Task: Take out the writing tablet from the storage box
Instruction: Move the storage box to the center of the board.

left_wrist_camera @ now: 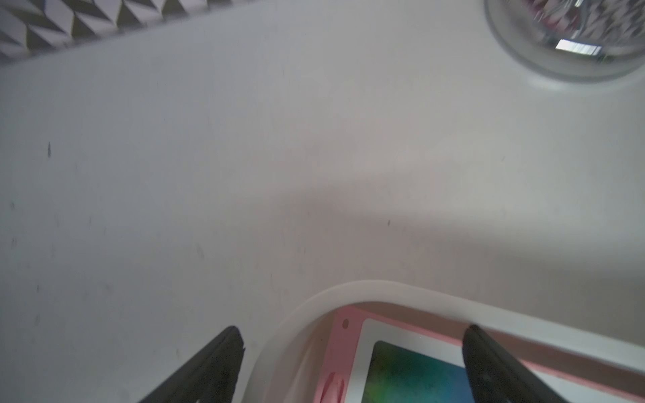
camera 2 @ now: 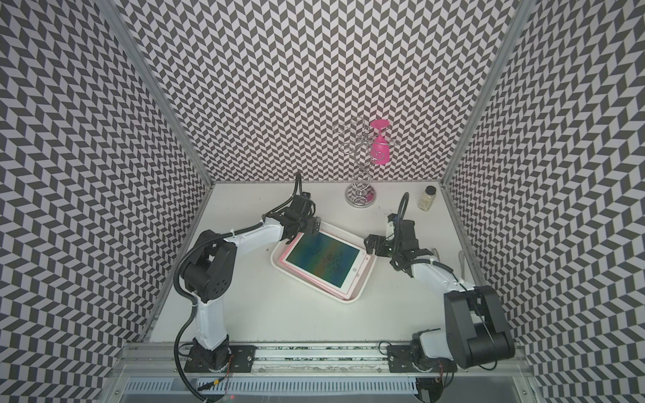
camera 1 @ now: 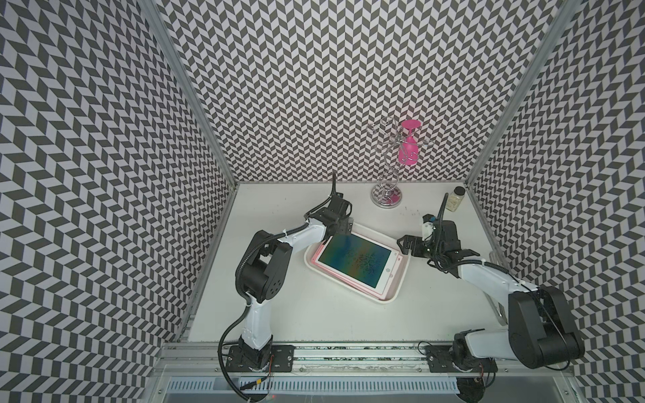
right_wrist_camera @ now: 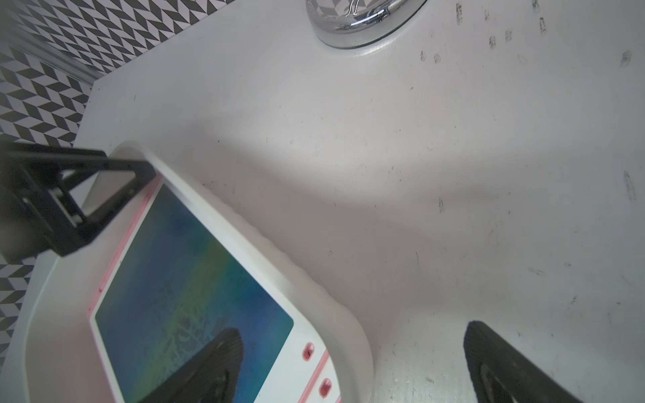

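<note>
The storage box [camera 1: 388, 299] [camera 2: 349, 299] is a shallow white tray at mid-table. In it lies a white-framed writing tablet [camera 1: 356, 260] [camera 2: 323, 258] [right_wrist_camera: 188, 279] with a blue-green screen, on top of a pink-framed one [left_wrist_camera: 338, 349]. My left gripper [camera 1: 345, 227] [left_wrist_camera: 352, 331] stands open at the box's far left corner. It straddles the rim [left_wrist_camera: 366, 289], one finger outside and one over the tablet. My right gripper [camera 1: 405, 244] [right_wrist_camera: 353, 331] stands open at the right corner, one finger over the screen and one over bare table. Neither holds anything.
A chrome glass stand [camera 1: 385, 197] with a pink goblet [camera 1: 408, 146] hanging on it stands at the back. A small jar [camera 1: 455, 199] sits in the back right corner. Patterned walls close in three sides.
</note>
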You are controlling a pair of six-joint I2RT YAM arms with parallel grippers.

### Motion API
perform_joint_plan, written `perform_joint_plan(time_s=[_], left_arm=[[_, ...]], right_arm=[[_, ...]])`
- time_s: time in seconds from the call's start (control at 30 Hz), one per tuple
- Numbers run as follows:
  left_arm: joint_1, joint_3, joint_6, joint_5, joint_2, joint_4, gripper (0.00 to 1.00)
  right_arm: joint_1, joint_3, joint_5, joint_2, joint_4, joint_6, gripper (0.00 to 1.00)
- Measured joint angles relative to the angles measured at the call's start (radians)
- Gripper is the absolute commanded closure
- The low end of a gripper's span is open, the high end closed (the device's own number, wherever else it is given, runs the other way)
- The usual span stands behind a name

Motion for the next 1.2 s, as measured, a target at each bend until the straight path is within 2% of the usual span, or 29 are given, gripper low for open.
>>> perform_joint_plan(time_s=[0.17,0.27,0.37,0.57,0.67,0.73,0.97,1.2], left_arm=[[0.007,0.151,0.02,-0.009,0.02,0.002,0.01],[0.026,0.149,0.011,-0.019,-0.024,-0.015,0.01],[0.047,-0.006,-0.018,-0.022,-0.172,-0.023,0.01],[0.059,-0.472,-0.144,0.002,-0.629,-0.045,0.0],[0.056,-0.633,-0.21,0.036,-0.789,-0.055,0.01],[0.051,-0.706,-0.253,0.058,-0.846,-0.059,0.01],[0.039,-0.861,-0.362,0.132,-0.884,-0.055,0.03],[0.035,-0.888,-0.397,0.197,-0.816,0.011,0.1]], right_arm=[[0.0,0.0,0.016,0.0,-0.002,0.005,0.01],[0.0,0.001,0.021,0.0,-0.006,0.007,0.01],[0.009,0.022,0.037,0.006,-0.023,0.006,0.01],[0.045,0.107,0.084,0.058,-0.039,-0.012,0.01],[0.059,0.15,0.105,0.094,-0.059,-0.027,0.01],[0.074,0.175,0.123,0.117,-0.074,-0.037,0.01],[0.13,0.227,0.17,0.171,-0.126,-0.074,0.01],[0.147,0.267,0.219,0.234,-0.138,-0.089,0.01]])
